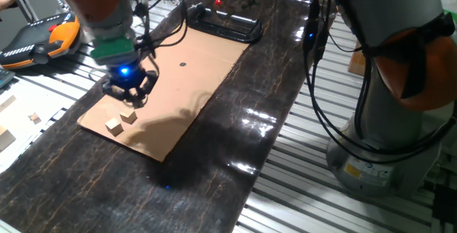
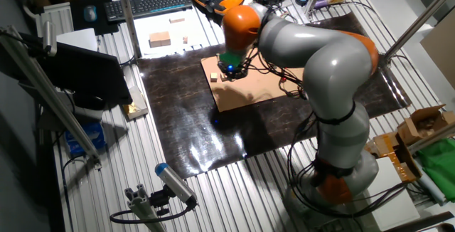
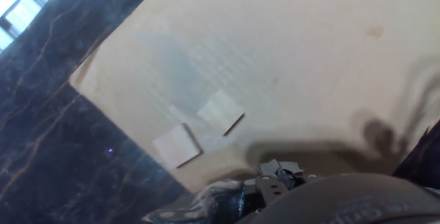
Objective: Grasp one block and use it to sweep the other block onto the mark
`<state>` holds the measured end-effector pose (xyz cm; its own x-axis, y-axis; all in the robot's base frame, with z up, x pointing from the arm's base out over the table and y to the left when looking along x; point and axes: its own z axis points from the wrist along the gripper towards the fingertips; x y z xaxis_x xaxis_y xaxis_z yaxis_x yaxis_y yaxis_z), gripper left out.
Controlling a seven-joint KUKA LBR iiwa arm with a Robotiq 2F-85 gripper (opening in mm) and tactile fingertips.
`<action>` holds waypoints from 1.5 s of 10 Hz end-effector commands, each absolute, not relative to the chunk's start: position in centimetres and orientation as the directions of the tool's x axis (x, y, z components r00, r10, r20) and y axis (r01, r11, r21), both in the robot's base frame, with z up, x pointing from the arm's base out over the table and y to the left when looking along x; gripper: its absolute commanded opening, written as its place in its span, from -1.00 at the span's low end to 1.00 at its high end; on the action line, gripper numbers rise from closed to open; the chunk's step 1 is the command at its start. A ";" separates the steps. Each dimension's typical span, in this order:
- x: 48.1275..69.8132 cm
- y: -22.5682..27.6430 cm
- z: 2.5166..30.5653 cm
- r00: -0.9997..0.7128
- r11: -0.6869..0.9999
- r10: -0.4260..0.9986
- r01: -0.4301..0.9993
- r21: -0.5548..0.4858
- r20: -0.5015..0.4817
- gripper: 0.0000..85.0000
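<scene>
- Blocks first: two small wooden cubes lie on the tan cardboard sheet near its corner that points toward the tabletop's near-left edge in the first fixed view. The nearer block sits closest to that corner; the farther block is just beside it, almost corner to corner, a thin gap showing in the hand view.
- End effector hangs directly above the pair, a little to the side of the farther block that faces the mark, with a blue light glowing at the wrist. It holds nothing; the fingers are closed, though they are dark and blurred in every view.
- Mark: a tiny black dot on the cardboard, well apart from the blocks, toward the far end of the sheet where a black frame lies.
- Deciding relation: the line from blocks to mark runs along the sheet's long axis, away from the blocks' corner. Judged from this, the block nearest the corner is the better one to grasp, because it already sits behind the other along that line.
- Risk, as I read it: the cubes are so close that descending fingers could nudge the neighbour off line.
</scene>
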<state>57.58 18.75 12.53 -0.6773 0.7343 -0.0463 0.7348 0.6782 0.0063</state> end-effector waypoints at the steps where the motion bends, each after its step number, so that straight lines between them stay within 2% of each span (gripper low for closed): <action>1: 57.7 19.1 12.4 -0.674 0.675 0.737 0.738 0.005 -0.048 -0.98; 15: 59.7 21.0 10.0 -0.663 0.665 0.746 0.747 0.009 -0.065 -0.98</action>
